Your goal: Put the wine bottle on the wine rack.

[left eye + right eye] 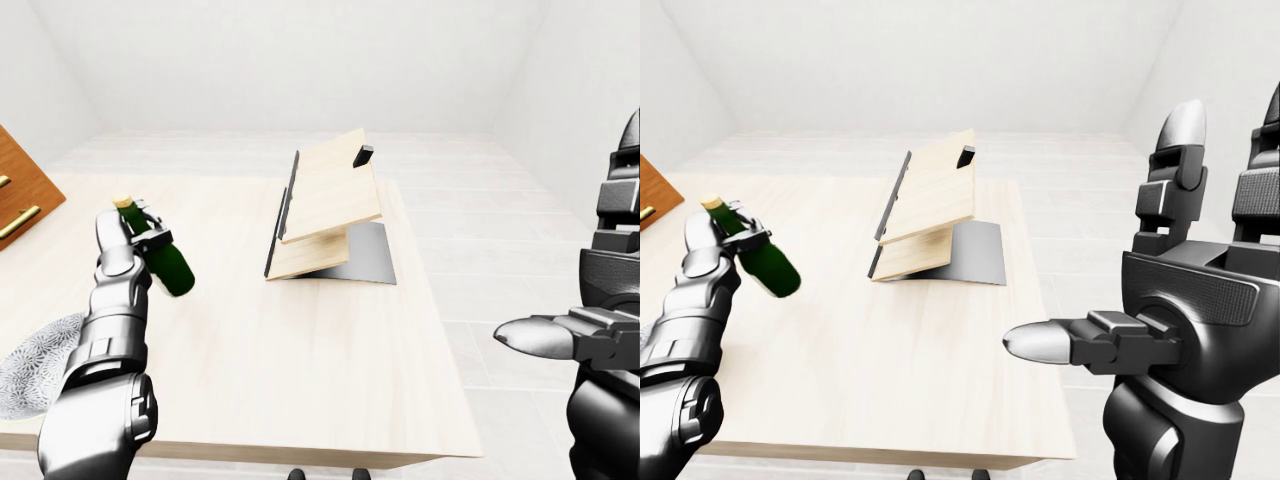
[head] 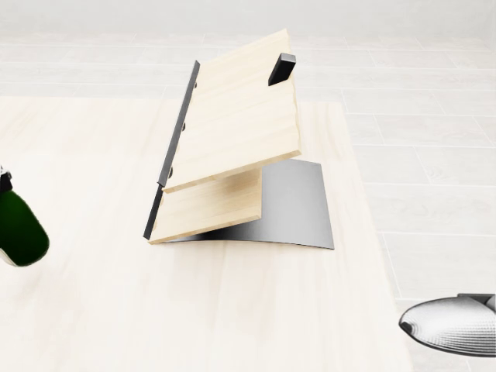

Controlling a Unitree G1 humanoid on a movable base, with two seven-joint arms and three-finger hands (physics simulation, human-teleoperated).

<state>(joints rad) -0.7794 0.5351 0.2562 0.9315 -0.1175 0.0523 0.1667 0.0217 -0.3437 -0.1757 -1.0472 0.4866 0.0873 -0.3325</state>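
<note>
Leftmost, gripping the green wine bottle (image 1: pixel 166 261) by its neck in the left hand (image 1: pixel 128 240), fingers clenched round it, tilting it so the base points toward the wine rack (image 1: pixel 328 213). Holding it in the air above the pale table (image 1: pixel 300 370), well apart from the rack and to its left in the left-eye view. Standing mid-table: the rack's two slanted wooden boards on a curved metal foot. Spreading the right hand (image 1: pixel 1180 300) open, grasping nothing, off the rack's right.
</note>
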